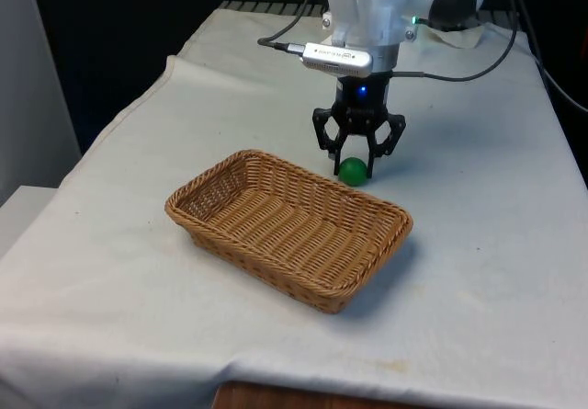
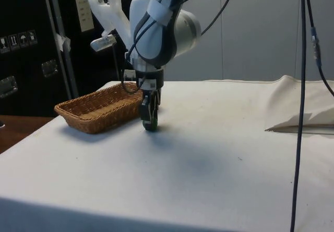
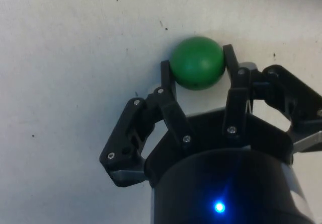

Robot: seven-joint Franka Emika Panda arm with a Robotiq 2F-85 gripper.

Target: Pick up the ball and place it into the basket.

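Note:
A small green ball [image 1: 353, 171] rests on the white cloth just behind the far long side of the wicker basket [image 1: 186, 199]. My black gripper [image 1: 354, 164] stands upright over the ball, low at the cloth. In the wrist view both fingers [image 3: 166, 77] press against opposite sides of the ball [image 3: 196, 62], so the gripper [image 3: 197, 65] is shut on it. From the side, the gripper [image 2: 150, 120] hangs just beside the basket [image 2: 78, 108], with a sliver of green ball [image 2: 152, 123] between the fingers. The basket holds nothing.
The rectangular basket lies slantwise across the middle of the table. Black cables [image 1: 469, 71] hang from the arm towards the front view's right. A folded ridge of cloth [image 2: 297, 109] rises at the side view's right.

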